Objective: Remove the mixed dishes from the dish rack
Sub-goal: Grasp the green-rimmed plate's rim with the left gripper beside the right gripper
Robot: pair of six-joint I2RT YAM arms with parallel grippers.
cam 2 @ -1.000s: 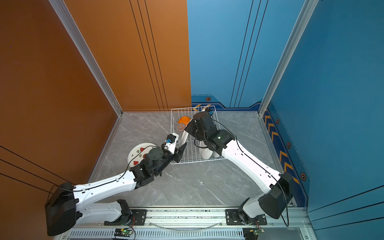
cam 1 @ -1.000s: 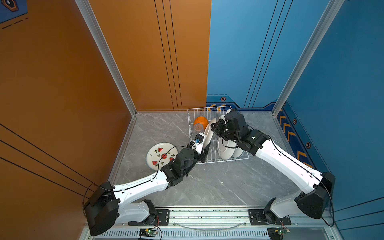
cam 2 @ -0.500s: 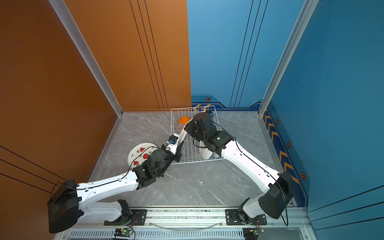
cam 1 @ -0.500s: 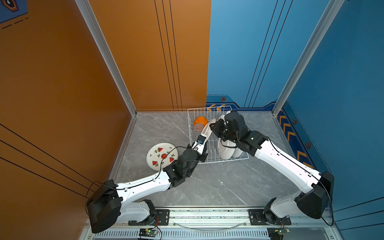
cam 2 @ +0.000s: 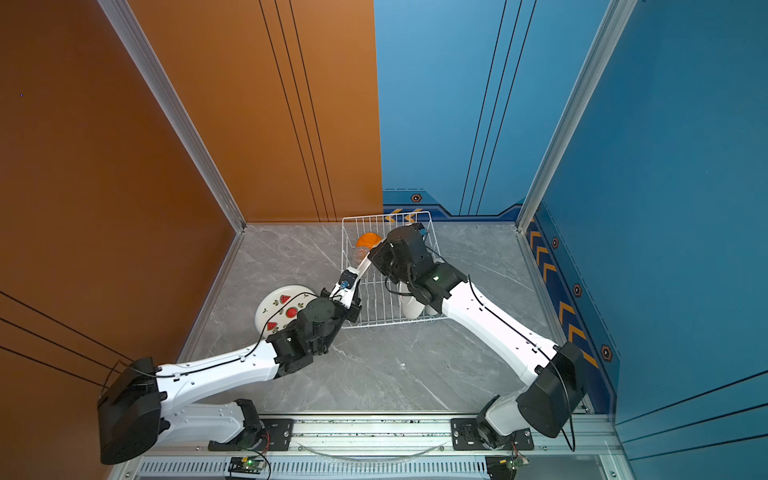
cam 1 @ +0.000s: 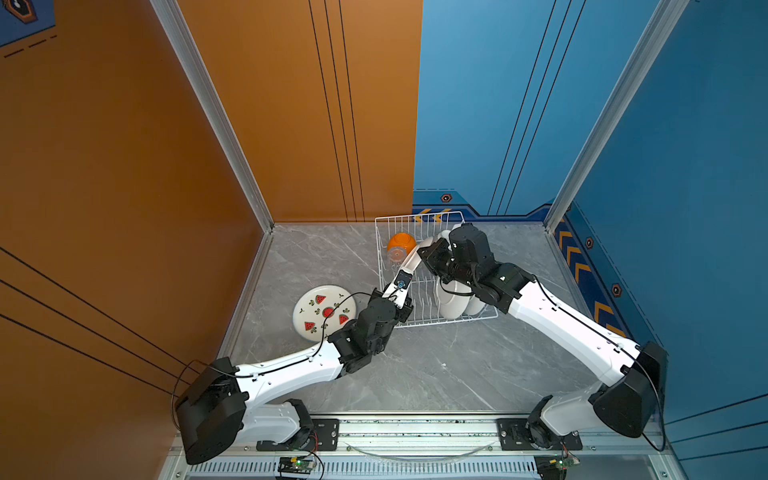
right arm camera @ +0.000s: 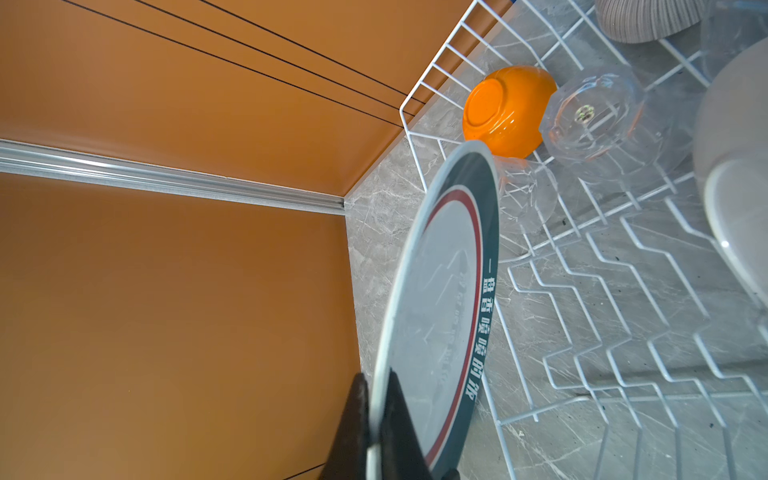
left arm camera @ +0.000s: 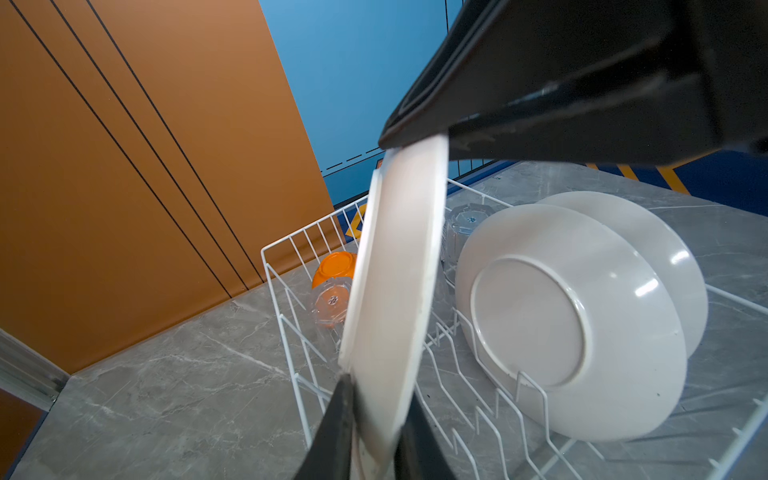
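A white plate with a dark teal rim (cam 1: 409, 259) (cam 2: 363, 266) (right arm camera: 440, 311) hangs on edge over the left side of the dish rack (cam 1: 415, 218) (cam 2: 386, 215), held at two ends. My right gripper (cam 1: 424, 251) (right arm camera: 376, 376) is shut on its upper rim. My left gripper (cam 1: 398, 296) (left arm camera: 376, 399) grips the opposite edge, one finger against each face of the plate's white back (left arm camera: 395, 270). An orange bowl (cam 1: 401, 242) (right arm camera: 505, 110) and clear glasses (right arm camera: 590, 120) lie in the rack's far left corner. Two white plates (left arm camera: 569, 324) stand in the prongs.
A watermelon-patterned plate (cam 1: 324, 311) (cam 2: 284, 309) lies flat on the grey tabletop left of the rack, beside my left wrist. A ribbed bowl (right arm camera: 648, 20) sits at the rack's far end. Orange wall to the left, blue wall behind.
My left gripper has moved in a little and closed from open onto the plate's lower edge. The right gripper has kept its grip on the upper rim, barely moving.
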